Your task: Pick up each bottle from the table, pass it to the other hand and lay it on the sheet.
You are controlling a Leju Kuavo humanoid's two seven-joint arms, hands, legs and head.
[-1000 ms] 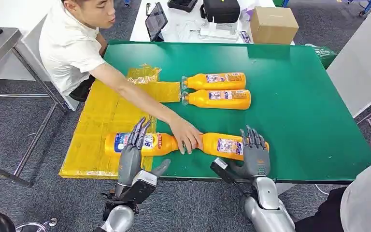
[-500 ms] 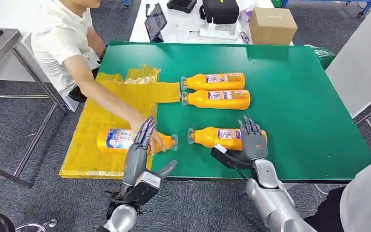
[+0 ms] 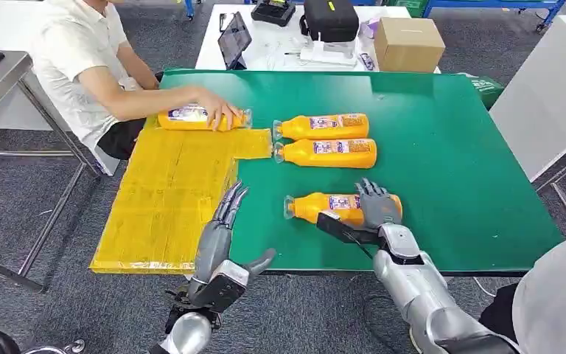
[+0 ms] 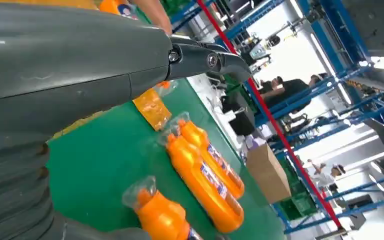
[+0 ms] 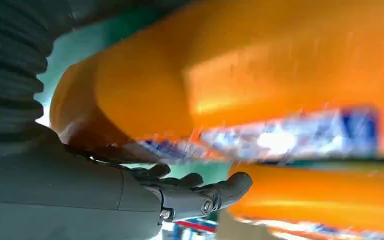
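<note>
Label print unreadable on nearest bottle [image 3: 323,207], gripped by right hand [image 3: 378,209]; left hand [image 3: 219,237] spread, empty.

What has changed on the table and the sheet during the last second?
The person's hand carried the labelled bottle from the sheet's near part to its far end. The right hand closed around the near bottle. The left hand stayed open; the two far bottles stayed put.

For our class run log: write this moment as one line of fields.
right hand: wrapping nearest bottle, on table | left hand: open, empty | person's hand: on bottle on sheet | phase: pickup starting
</note>
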